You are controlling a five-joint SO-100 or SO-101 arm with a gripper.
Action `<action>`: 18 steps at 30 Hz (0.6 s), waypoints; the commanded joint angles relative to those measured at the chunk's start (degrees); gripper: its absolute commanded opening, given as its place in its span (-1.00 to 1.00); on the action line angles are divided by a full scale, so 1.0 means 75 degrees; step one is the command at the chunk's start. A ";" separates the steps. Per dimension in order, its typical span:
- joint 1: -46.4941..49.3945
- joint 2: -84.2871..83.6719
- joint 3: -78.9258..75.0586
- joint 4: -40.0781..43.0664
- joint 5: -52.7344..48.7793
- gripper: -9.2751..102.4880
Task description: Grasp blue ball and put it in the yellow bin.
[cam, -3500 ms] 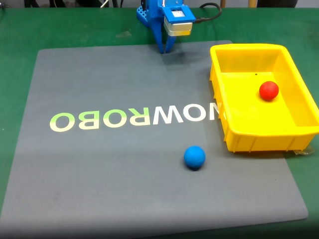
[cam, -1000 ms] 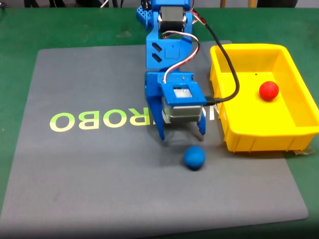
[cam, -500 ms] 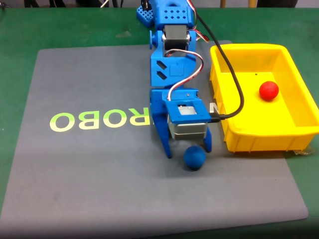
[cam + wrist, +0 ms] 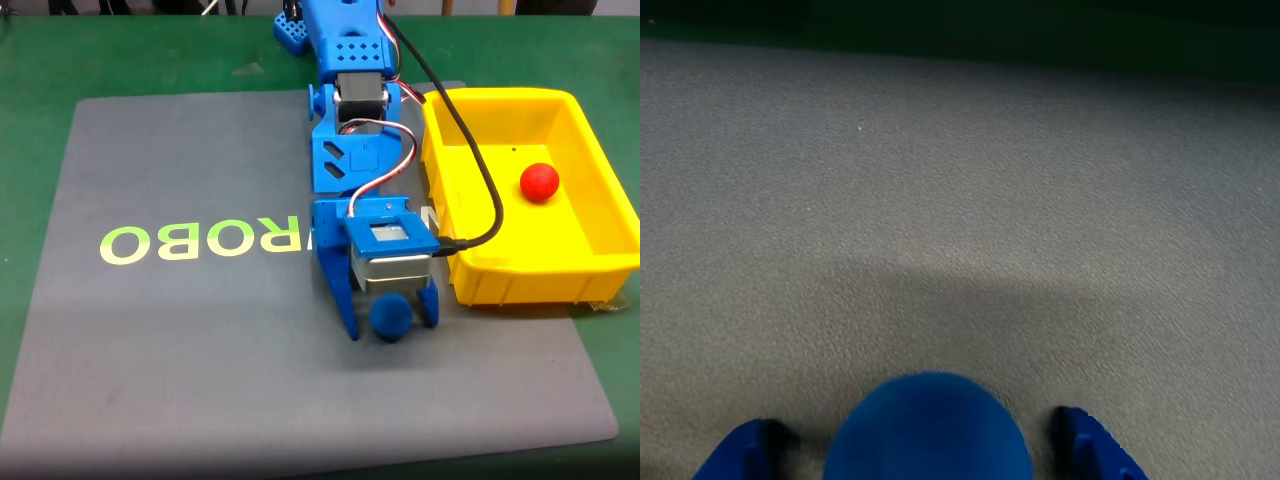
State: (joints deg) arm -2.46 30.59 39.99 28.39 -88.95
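My blue claw [image 4: 391, 322] is spread wide around the small round blue ball [image 4: 391, 316] on the grey mat [image 4: 180, 340], low in the middle of the frame.

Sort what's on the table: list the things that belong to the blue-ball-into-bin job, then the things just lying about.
Part of the job:
- blue ball, on the mat between the open fingers
- gripper, lowered around the ball
- yellow bin, to the right in the fixed view

Just lying about:
- red ball, already inside the bin
- grey mat with ROBO lettering
- green table cover
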 commanded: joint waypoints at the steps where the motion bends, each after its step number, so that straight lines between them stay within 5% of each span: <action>1: 0.0000 -0.0012 -0.0598 -0.0152 0.0105 -0.32; 7: 0.0047 -0.0047 -0.0691 -0.0059 0.0047 -0.83; 18: 0.0082 0.0586 -0.0691 0.0211 0.0375 -0.83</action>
State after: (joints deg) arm -3.08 29.36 37.79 29.00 -87.63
